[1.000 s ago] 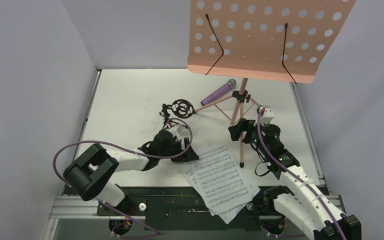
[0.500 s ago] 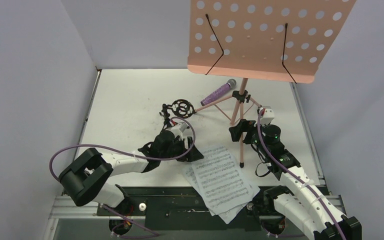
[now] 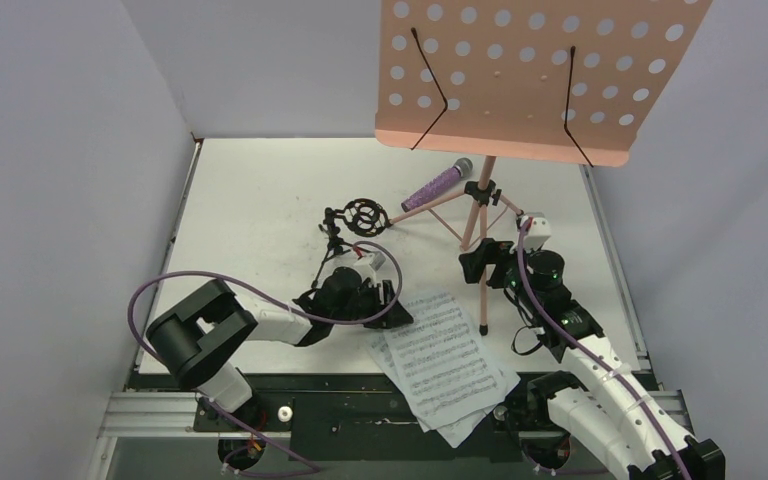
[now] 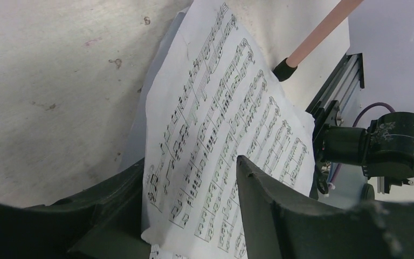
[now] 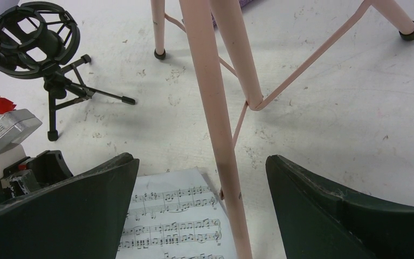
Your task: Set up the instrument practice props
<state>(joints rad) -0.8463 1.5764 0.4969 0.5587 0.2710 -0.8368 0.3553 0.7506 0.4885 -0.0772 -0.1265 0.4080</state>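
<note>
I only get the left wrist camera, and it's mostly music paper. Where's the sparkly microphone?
Observer: The purple microphone lies flat on the table beside the pink music stand's pole.
Operator: Is its little stand up?
Observer: Yes, the black tripod mic stand stands upright, its round cradle empty.
Operator: What's the other arm doing?
Observer: The right gripper is open, its fingers either side of the music stand's front leg.
</note>
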